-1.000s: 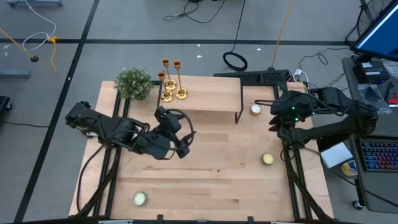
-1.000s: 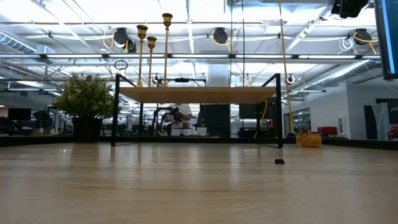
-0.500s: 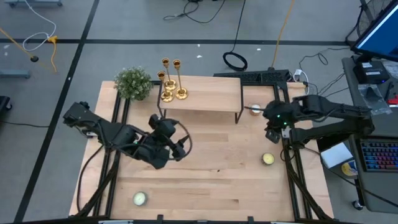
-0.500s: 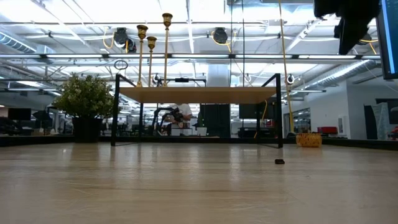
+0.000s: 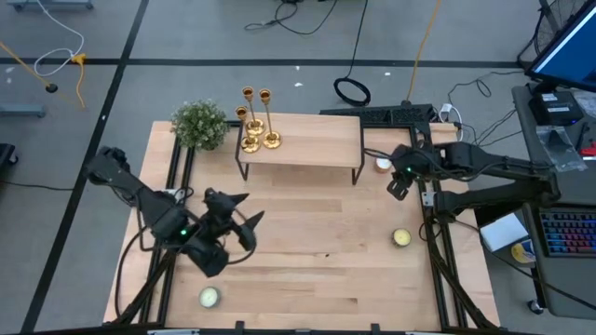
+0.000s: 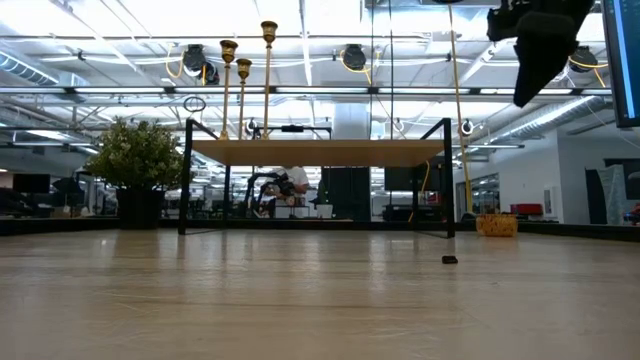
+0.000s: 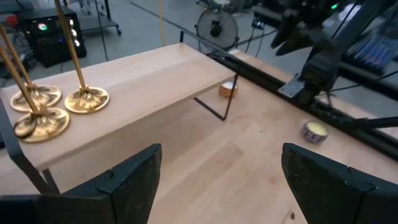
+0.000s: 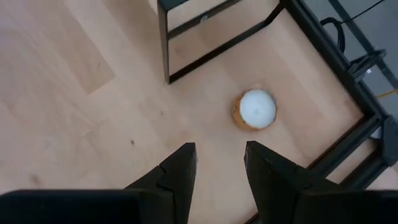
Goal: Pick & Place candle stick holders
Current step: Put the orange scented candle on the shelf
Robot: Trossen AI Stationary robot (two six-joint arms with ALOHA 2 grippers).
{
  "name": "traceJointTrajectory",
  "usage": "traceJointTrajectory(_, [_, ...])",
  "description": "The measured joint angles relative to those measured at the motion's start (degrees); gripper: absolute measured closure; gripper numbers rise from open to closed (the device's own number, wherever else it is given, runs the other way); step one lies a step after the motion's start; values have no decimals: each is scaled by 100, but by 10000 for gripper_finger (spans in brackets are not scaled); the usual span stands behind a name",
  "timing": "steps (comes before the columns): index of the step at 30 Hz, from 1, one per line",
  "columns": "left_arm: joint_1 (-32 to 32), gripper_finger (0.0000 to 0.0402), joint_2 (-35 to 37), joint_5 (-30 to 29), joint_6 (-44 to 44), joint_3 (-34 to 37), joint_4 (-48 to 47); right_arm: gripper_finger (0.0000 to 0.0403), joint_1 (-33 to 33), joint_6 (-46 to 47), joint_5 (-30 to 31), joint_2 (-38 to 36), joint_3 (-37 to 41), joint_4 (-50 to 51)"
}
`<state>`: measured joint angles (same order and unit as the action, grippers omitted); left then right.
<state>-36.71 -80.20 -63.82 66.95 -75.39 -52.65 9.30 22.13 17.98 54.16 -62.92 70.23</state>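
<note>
We see three gold candle stick holders (image 5: pixel 254 121) standing upright, close together, at the left end of a low wooden shelf (image 5: pixel 307 141) on black legs, set at the far side of the desk (image 5: pixel 307 251). A bushy green plant (image 5: pixel 199 124) sits just beside the shelf's left end. We count three short round candles: one (image 5: pixel 383 165) near the shelf's right leg, one (image 5: pixel 401 238) by the desk's right edge, one (image 5: pixel 209 297) at the near left. The left hand (image 5: pixel 244 216) hangs over the desk's left half, fingers spread wide and holding nothing, well apart from the holders. The right hand (image 8: pixel 214 163) hovers above the candle near the shelf's leg, its fingers partly parted around empty air.
</note>
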Motion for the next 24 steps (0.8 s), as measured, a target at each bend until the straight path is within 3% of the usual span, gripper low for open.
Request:
traceJointTrajectory(6, [-350,75,80,-230,481,353,-25,234,384,-646,-16,111,0,-332])
traceJointTrajectory(18, [-608,75,80,-266,1139,408,-489,76,1419,-1428,9,626,0,-644])
traceJointTrajectory(24, [-608,75,80,-266,1162,408,-524,27,1926,-1840,5,947,2,-625])
